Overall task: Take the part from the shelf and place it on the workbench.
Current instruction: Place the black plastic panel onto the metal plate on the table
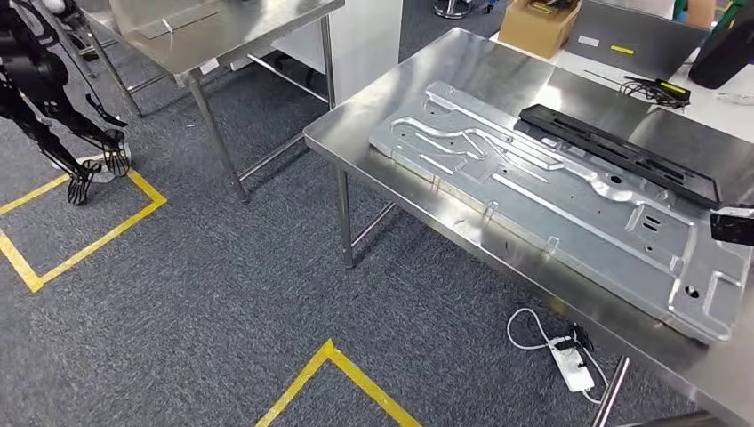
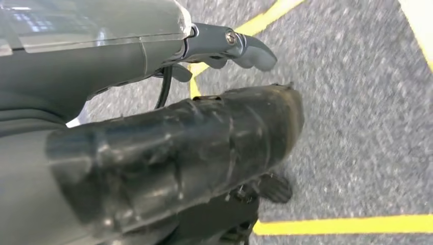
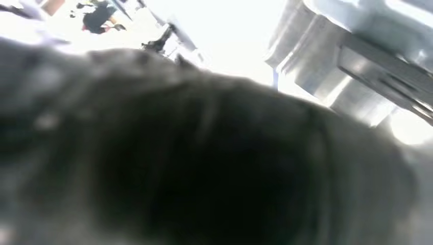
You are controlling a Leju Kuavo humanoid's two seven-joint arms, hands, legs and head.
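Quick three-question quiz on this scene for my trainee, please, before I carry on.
1. True or false: the silver metal panel lies flat on the workbench.
2. What lies on the bench just beyond the panel, farther from the robot? A) a long black part B) a red box C) a blue cup
3. Fill in: the left hand hangs over grey carpet marked with ___ tape.

Key: 1 true; 2 A; 3 yellow.
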